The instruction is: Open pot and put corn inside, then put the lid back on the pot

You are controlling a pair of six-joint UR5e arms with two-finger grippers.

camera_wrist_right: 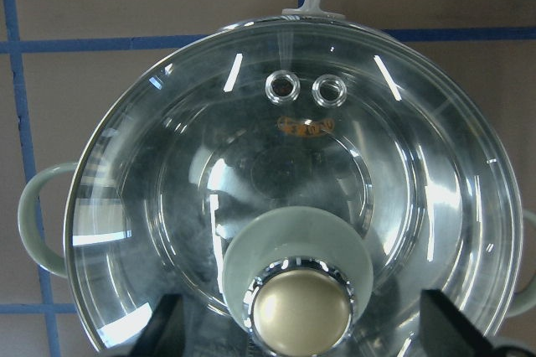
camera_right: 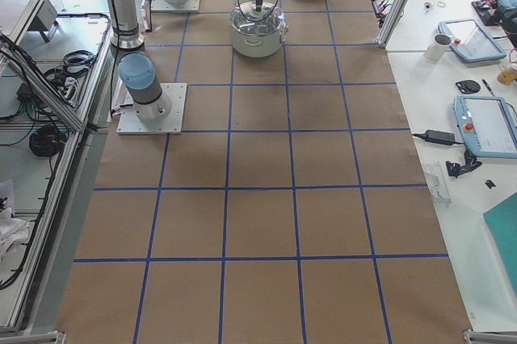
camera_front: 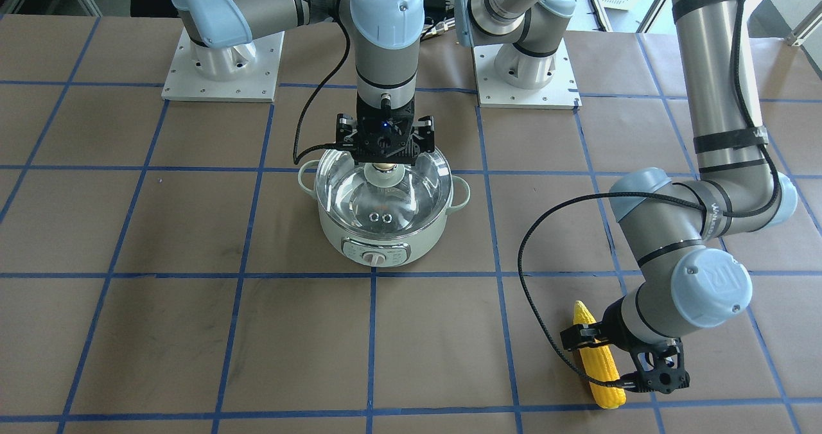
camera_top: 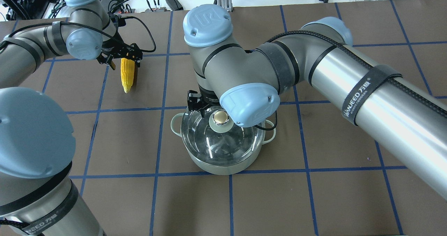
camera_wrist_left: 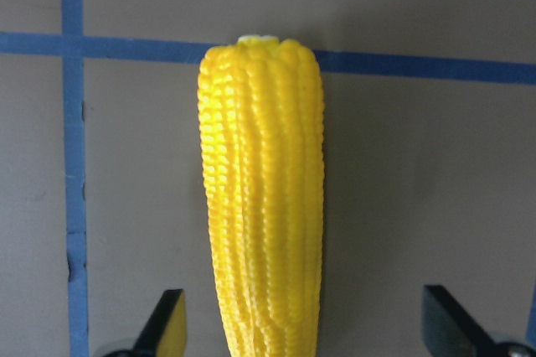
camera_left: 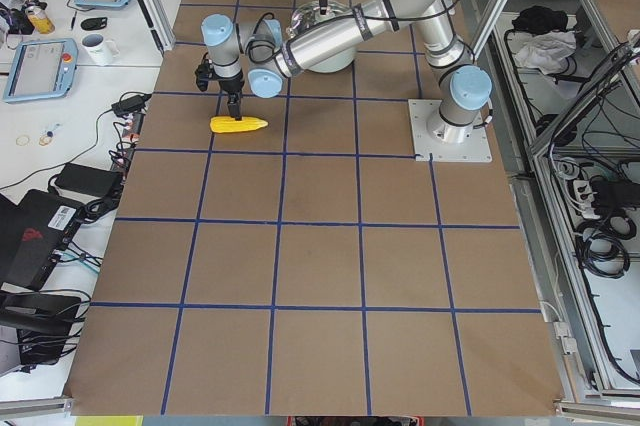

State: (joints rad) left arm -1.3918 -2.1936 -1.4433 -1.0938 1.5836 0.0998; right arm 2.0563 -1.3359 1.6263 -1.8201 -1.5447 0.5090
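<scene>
The pot (camera_front: 385, 238) is sitting upright on the brown tabletop (camera_front: 192, 331), roughly midway between the two arm bases and in front of them, with its white dial (camera_front: 374, 259) facing away from the robot. The lid (camera_front: 359, 193) is resting closed on the pot's rim, its two steam holes (camera_wrist_right: 285, 85) lying on the dial side. The right pincer (camera_front: 383, 159) is hanging straight down over the centre of the lid, and in the right wrist view its fingers (camera_wrist_right: 172, 328) are standing wide apart, one on each side of the knob (camera_wrist_right: 301, 311), with clear gaps between them and the metallic cap, so it is gripping nothing. The corn (camera_front: 597, 373) is lying flat on the tabletop on the robot's left side, well apart from the pot, with its pointed tip aiming back toward the robot and its blunt end reaching a blue tape line (camera_wrist_left: 419, 66). The left pincer (camera_top: 124, 58) is pointing down over the corn, straddling it crosswise between the middle and the pointed tip. In the left wrist view its fingers (camera_wrist_left: 167, 328) are spread wide, with the ear running between them; the cob is lying nearer to one finger, while open tabletop is showing between it and the other. Whether the nearer finger is touching the kernels I cannot tell.
</scene>
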